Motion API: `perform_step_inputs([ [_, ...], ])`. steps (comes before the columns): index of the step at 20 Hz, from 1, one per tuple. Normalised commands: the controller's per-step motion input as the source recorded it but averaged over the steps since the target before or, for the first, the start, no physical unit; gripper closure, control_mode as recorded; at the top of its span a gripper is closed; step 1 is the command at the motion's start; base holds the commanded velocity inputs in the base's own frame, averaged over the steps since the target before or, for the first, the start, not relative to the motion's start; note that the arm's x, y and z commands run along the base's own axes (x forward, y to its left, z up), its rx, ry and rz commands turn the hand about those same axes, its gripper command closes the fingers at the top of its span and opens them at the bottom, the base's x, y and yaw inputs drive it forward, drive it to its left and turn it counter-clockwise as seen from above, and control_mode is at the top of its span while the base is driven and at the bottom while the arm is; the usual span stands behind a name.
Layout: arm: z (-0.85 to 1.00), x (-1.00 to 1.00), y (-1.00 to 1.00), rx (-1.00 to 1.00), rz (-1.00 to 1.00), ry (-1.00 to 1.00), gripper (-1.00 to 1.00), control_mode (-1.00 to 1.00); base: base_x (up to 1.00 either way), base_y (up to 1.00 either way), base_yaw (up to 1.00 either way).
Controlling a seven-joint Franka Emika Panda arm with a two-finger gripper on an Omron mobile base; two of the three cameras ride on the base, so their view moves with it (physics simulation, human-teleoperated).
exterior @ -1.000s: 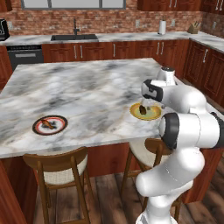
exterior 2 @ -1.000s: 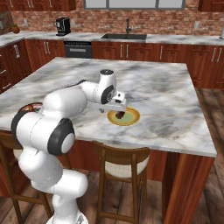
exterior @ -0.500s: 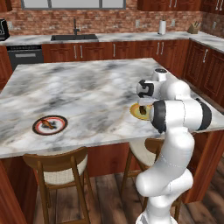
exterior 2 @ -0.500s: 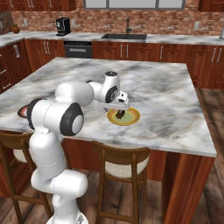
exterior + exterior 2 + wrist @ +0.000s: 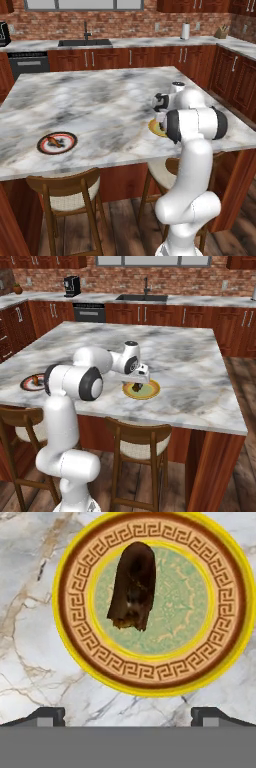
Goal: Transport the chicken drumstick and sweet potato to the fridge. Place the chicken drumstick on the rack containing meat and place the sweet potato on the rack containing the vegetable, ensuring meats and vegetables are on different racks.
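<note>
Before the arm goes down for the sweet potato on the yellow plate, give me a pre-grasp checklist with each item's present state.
1. Pincer open, nothing between its tips: ok.
2. Sweet potato lies on the yellow plate, unobstructed: ok.
3. Pincer centred over the tuber: not ok; in the hand view it sits in the upper half of the picture.
4. Pincer above the plate, not touching it: ok, per the right base view.
5. Chicken drumstick on the dark plate: cannot tell, too small.
6. Fridge reachable: cannot tell.

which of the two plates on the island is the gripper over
The yellow-rimmed plate holding the sweet potato; the open gripper hangs above it. The dark red-rimmed plate lies far off.
</note>
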Motion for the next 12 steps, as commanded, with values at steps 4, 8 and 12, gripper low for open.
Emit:
perform_step_inputs([
  [4, -0.22, 0.32, 0.00, 0.00, 0.00, 0.01, -1.00, -1.00, 0.00, 0.00, 0.00],
  [8, -0.23, 0.40, 0.00, 0.00, 0.00, 0.00, -1.00, -1.00, 0.00, 0.00, 0.00],
  [12, -0.24, 0.38, -0.02, 0.00, 0.01, 0.00, -1.00, -1.00, 0.00, 0.00, 0.00],
])
